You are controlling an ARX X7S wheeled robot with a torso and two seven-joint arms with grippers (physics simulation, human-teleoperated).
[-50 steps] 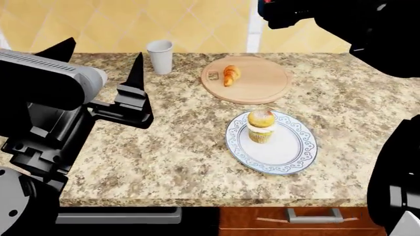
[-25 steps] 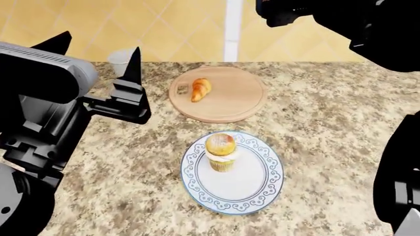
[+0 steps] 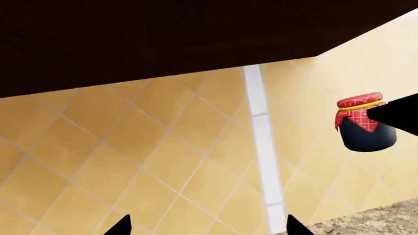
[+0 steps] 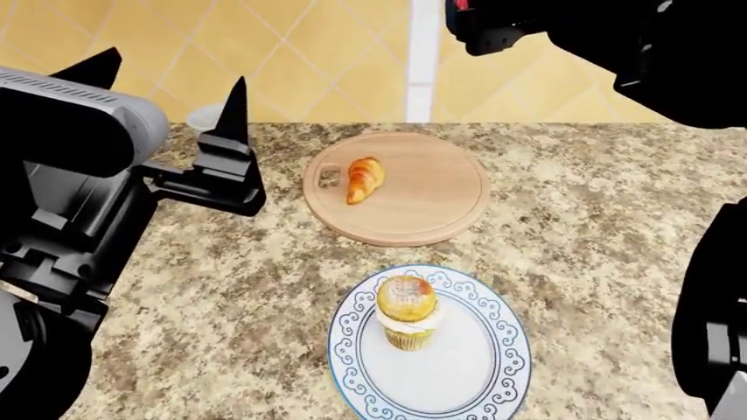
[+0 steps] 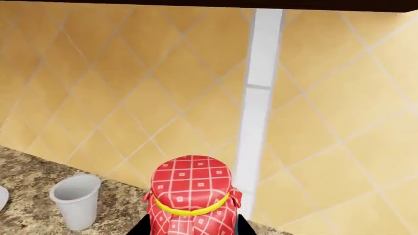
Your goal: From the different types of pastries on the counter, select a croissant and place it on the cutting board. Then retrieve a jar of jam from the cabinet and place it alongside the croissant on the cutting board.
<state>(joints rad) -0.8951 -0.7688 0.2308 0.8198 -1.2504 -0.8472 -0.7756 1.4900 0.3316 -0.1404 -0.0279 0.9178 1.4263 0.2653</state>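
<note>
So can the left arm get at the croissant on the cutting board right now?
Probably yes: the left end effector is open and empty, and the croissant lies uncovered on the cutting board, with only bare counter between.

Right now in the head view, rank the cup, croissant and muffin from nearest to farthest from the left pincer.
1. Cup, just behind the left pincer, by the wall.
2. Croissant, to its right on the cutting board.
3. Muffin, farthest, on the blue-patterned plate near the front.
</note>
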